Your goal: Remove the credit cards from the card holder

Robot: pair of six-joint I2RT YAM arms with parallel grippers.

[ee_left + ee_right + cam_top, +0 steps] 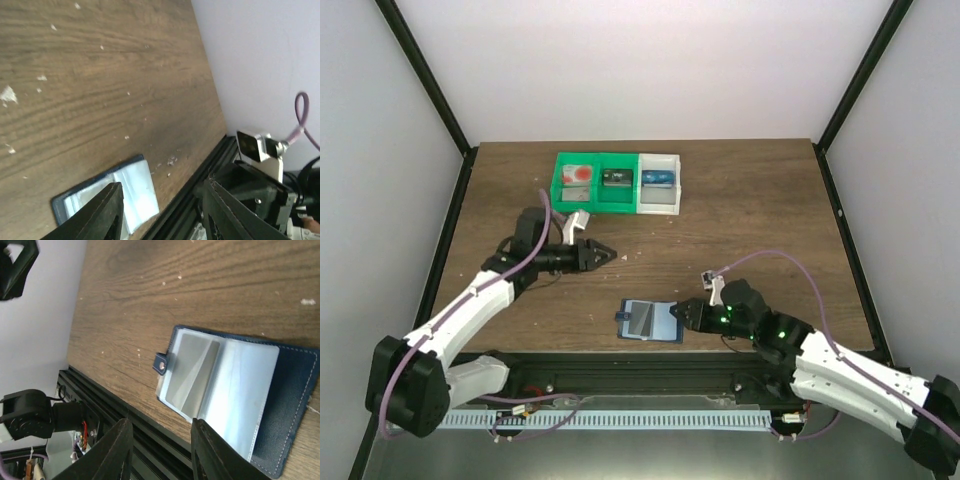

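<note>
The card holder lies open on the table near the front edge, dark blue with shiny pale inner pockets. No red marks show in the pockets. It also shows in the right wrist view with its side tab, and in the left wrist view. A pale credit card with a red circle lies in the green bin. My right gripper is open and empty at the holder's right edge, as the right wrist view shows. My left gripper is open and empty above the table, behind the holder; its jaws show in the left wrist view.
A green bin and a white bin stand at the back. A black card-sized item and a blue one lie in them. The black frame rail runs just in front of the holder.
</note>
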